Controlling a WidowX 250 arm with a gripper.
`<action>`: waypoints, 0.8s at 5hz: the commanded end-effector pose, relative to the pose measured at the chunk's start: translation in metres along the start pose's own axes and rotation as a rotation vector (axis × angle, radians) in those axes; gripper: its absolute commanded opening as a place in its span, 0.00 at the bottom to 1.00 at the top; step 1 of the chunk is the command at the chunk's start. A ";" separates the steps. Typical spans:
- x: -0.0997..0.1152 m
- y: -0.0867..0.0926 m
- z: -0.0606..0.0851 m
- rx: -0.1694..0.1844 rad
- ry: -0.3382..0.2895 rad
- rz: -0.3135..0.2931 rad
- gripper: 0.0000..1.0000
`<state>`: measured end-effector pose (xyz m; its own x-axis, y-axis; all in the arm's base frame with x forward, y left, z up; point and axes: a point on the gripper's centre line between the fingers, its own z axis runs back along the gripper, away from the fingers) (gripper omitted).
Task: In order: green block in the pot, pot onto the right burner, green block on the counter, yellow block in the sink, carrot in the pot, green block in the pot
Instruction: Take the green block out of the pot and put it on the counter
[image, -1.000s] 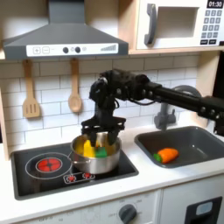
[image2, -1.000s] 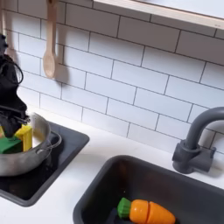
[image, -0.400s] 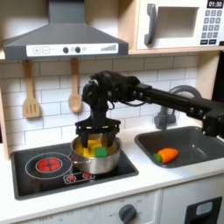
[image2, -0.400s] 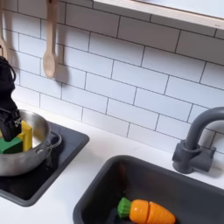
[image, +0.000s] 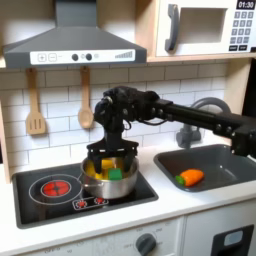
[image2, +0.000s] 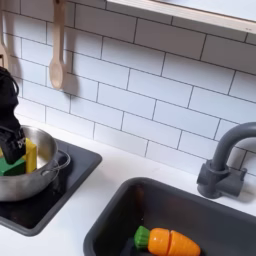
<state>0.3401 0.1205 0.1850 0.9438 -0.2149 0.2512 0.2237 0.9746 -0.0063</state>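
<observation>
— Where is the pot?

— The pot (image: 108, 180) sits on the black stovetop (image: 50, 195), on the burner at the first exterior view's right of the red-ringed one (image: 57, 186). In the second exterior view its steel wall (image2: 35, 180) and a small side handle face the camera.

— And the blocks?

— Both are inside it. The green block (image2: 12, 166) lies low in the pot at the second exterior view's left, and the yellow block (image2: 31, 154) stands just beside it, touching or nearly so. In the first exterior view the green block (image: 115, 172) shows near the pot's right side, the yellow (image: 97, 171) at its left.

— What is the end effector doing?

— The end effector (image: 110, 154) hangs straight down over the pot's mouth, its dark fingers (image2: 9, 140) reaching in just above the green block. It is released, though the tips blur against the pot's inside.

— The carrot?

— The carrot (image2: 166, 242) lies on its side in the sink (image2: 230, 215), green end toward the second exterior view's left, well apart from the pot. The pale bench (image2: 85, 198) runs between stovetop and sink, with the faucet (image2: 222, 160) behind the basin.
</observation>
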 end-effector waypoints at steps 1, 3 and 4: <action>-0.008 -0.006 -0.017 -0.004 0.035 -0.001 1.00; -0.002 -0.009 -0.024 0.010 0.030 -0.006 1.00; 0.003 -0.011 -0.023 0.021 0.020 -0.003 1.00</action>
<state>0.3429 0.1076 0.1590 0.9510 -0.2183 0.2190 0.2222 0.9750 0.0071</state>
